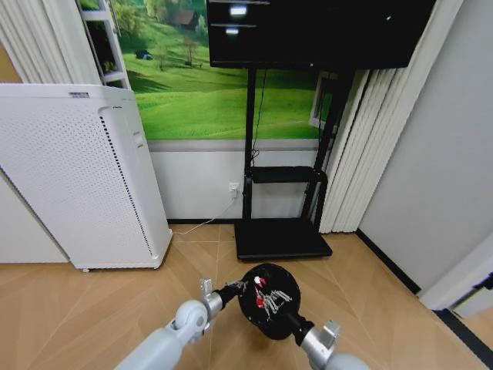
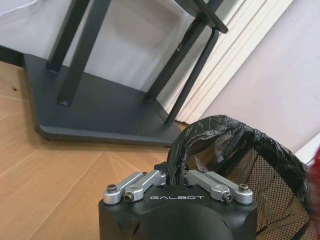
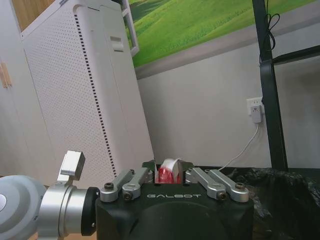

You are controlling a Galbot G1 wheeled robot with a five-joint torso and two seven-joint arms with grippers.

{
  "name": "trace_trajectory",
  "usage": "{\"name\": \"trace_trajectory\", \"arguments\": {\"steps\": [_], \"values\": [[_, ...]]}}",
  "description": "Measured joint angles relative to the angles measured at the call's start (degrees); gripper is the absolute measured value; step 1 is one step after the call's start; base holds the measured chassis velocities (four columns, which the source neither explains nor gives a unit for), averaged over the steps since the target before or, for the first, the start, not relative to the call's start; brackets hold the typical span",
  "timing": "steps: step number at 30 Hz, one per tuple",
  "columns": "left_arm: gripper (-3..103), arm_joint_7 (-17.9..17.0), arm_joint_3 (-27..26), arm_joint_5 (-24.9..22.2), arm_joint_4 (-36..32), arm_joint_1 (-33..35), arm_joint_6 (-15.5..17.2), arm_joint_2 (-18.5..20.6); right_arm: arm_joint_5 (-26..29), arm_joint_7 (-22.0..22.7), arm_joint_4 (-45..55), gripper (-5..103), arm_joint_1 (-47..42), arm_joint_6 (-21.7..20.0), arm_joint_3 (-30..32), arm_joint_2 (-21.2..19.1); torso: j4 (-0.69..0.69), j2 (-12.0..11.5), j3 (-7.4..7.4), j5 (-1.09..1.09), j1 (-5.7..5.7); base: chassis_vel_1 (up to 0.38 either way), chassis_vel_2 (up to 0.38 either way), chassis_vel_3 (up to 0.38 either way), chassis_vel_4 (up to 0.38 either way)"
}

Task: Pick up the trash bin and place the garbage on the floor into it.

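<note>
The black mesh trash bin (image 1: 269, 320) is held up over the wooden floor (image 1: 85, 308). My left gripper (image 1: 233, 290) is shut on its rim, pinching the black bag liner (image 2: 200, 137) beside the mesh wall (image 2: 267, 172). My right gripper (image 1: 267, 301) reaches in over the bin's mouth from the other side. It is opening to let go of a crumpled red-and-white scrap of garbage (image 3: 169, 171). More red-and-white bits (image 1: 259, 282) show inside the bin's opening.
A tall white perforated air purifier (image 1: 77, 177) stands on the left. The black TV stand's base (image 1: 281, 239) lies just beyond the bin, with a white cable (image 1: 202, 224) running to a wall socket. Curtains (image 1: 370, 146) and a grey wall close off the right.
</note>
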Motion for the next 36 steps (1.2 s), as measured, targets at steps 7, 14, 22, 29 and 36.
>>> {"name": "trace_trajectory", "arguments": {"steps": [7,14,22,29,36], "values": [[7,-0.3,-5.4,1.1,-3.8,5.0,0.0,0.6,0.9,-0.6,0.5,48,-1.5,-0.2,0.5,0.5,-0.02,0.0,0.0,-0.02,0.0,0.0,0.0,0.0,0.0],[7,-4.1,-16.1,1.8,-9.0,13.2,0.0,1.1,0.8,0.5,1.6,75,-3.8,0.1,2.6,1.5,-0.01,0.0,0.0,-0.02,0.0,0.0,0.0,0.0,0.0],[7,-7.6,-35.0,2.2,-12.7,23.9,-0.2,0.4,-1.5,0.0,1.0,100,-7.9,1.1,4.3,5.4,0.01,0.0,0.0,-0.02,0.0,-0.001,-0.008,0.0,0.008],[7,-7.8,-46.9,1.9,-15.9,29.9,-0.2,-2.7,-2.8,0.4,-1.4,100,-9.0,2.0,5.4,5.3,-0.01,0.0,0.0,-0.01,0.0,-0.044,-0.158,0.023,0.159],[7,-6.2,-52.4,2.3,-17.6,34.6,-0.3,-5.6,-3.4,1.4,-4.5,100,-7.3,2.4,4.7,5.7,0.0,0.0,-0.01,0.0,-0.01,-0.109,-0.294,0.11,0.304]]}}
